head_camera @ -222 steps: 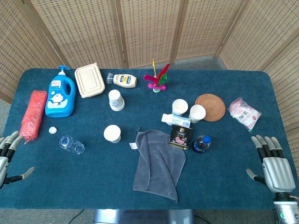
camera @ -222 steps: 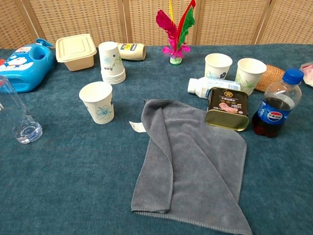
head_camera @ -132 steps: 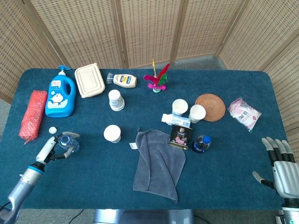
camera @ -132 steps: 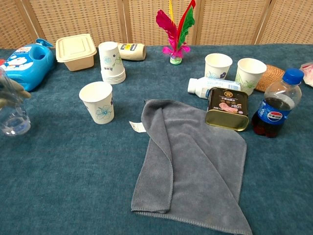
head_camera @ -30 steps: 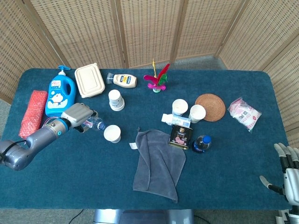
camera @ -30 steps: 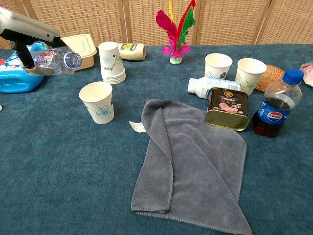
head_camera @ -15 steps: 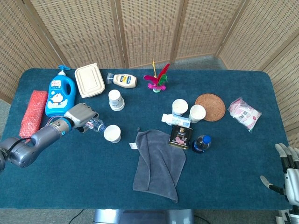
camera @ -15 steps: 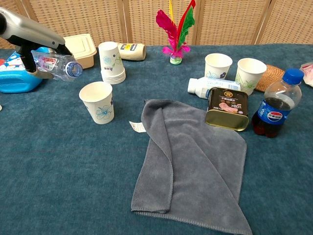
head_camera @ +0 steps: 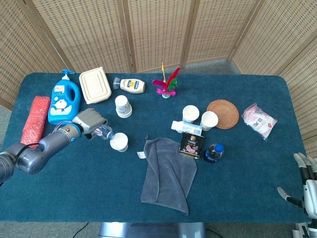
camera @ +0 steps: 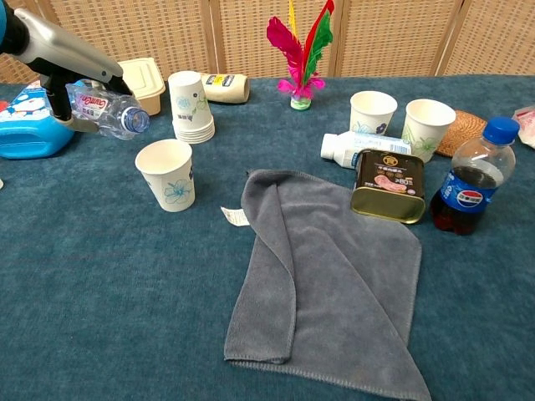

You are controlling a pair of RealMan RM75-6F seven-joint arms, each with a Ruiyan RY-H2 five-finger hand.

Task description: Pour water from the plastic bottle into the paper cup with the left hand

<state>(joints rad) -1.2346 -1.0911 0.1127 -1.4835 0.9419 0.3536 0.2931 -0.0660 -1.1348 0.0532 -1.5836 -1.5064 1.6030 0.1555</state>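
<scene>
My left hand (head_camera: 88,121) (camera: 71,92) grips a clear plastic bottle (camera: 109,112) (head_camera: 102,132) with its cap off. The bottle is tipped, its open mouth pointing down and to the right, just up and left of a white paper cup (camera: 167,174) (head_camera: 119,142) with a blue flower print. The mouth stands a little short of the cup's rim. I see no water stream. My right hand (head_camera: 307,184) shows at the lower right corner of the head view, fingers spread, holding nothing.
A grey cloth (camera: 326,267) lies in the middle. A stack of paper cups (camera: 190,104), a beige lunch box (camera: 138,79), a blue detergent jug (head_camera: 65,102), a feather shuttlecock (camera: 298,50), two more cups (camera: 374,111), a tin (camera: 389,185) and a cola bottle (camera: 472,177) stand around.
My left hand has carried the tipped bottle further right toward the cup and tilted its mouth lower. The right hand has moved a little to the right.
</scene>
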